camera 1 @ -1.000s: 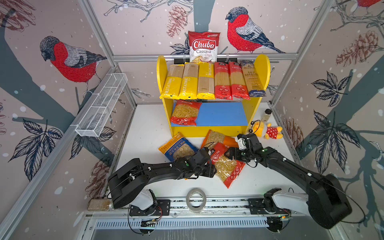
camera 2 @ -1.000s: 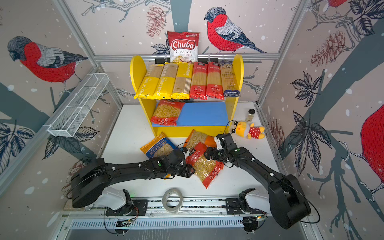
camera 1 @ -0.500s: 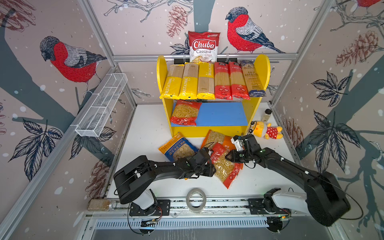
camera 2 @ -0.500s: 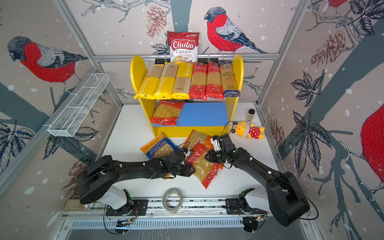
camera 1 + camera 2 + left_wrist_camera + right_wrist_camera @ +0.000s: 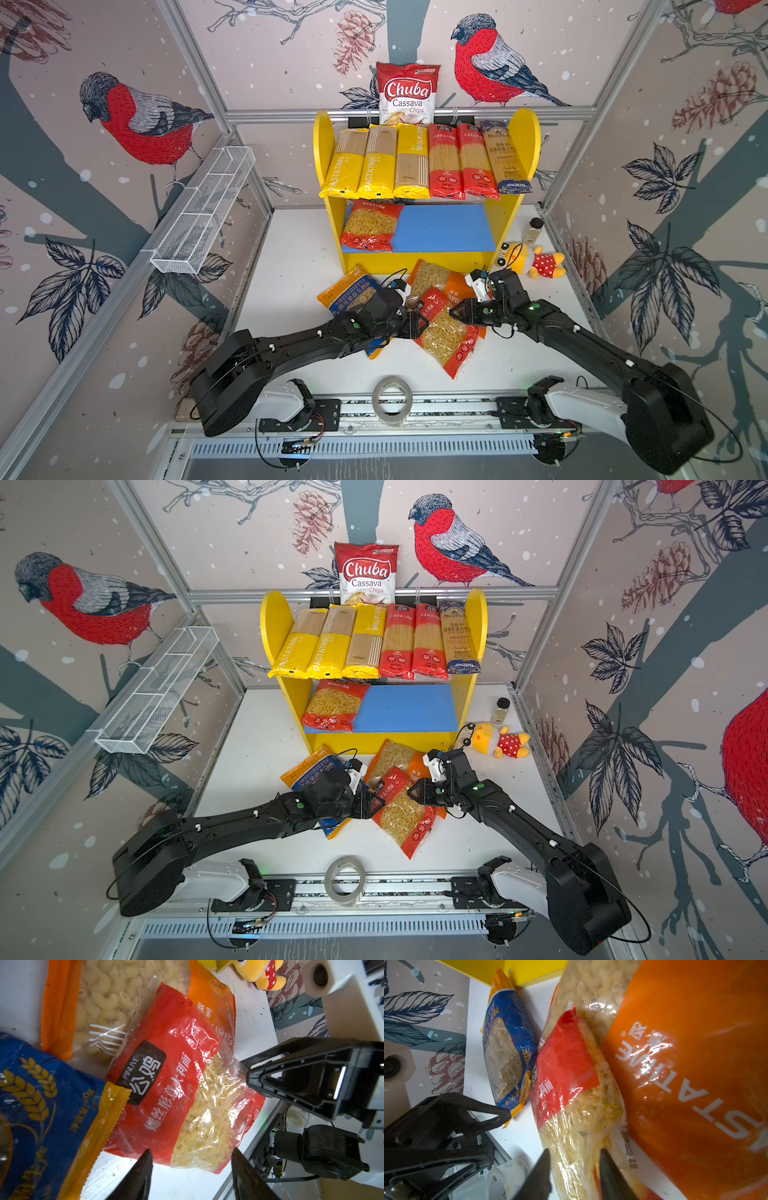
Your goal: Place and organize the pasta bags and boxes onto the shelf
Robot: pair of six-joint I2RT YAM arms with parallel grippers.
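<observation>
A red fusilli bag [image 5: 446, 336] [image 5: 172, 1088] lies slantwise on the white table in front of the shelf [image 5: 528, 145]. My left gripper [image 5: 419, 324] [image 5: 191, 1150] is open at the bag's left edge, with that edge between its fingers. My right gripper [image 5: 455, 311] [image 5: 574, 1150] is open, its fingers astride the bag's clear right edge. An orange macaroni bag [image 5: 436, 278] and a blue-orange bag [image 5: 349, 291] lie beside it. Several long spaghetti packs [image 5: 415, 166] cover the upper board. One red bag [image 5: 370, 226] lies at the left of the blue lower board [image 5: 444, 228].
A Chuba chips bag [image 5: 407, 93] hangs behind the shelf. A white wire basket [image 5: 208, 208] is fixed to the left wall. A plush toy [image 5: 536, 264] and a small bottle [image 5: 533, 230] sit right of the shelf. A tape roll [image 5: 392, 399] lies at the front edge.
My right gripper is still at the red bag's edge. The left gripper stays at the bag's other side. The bag has hardly shifted.
</observation>
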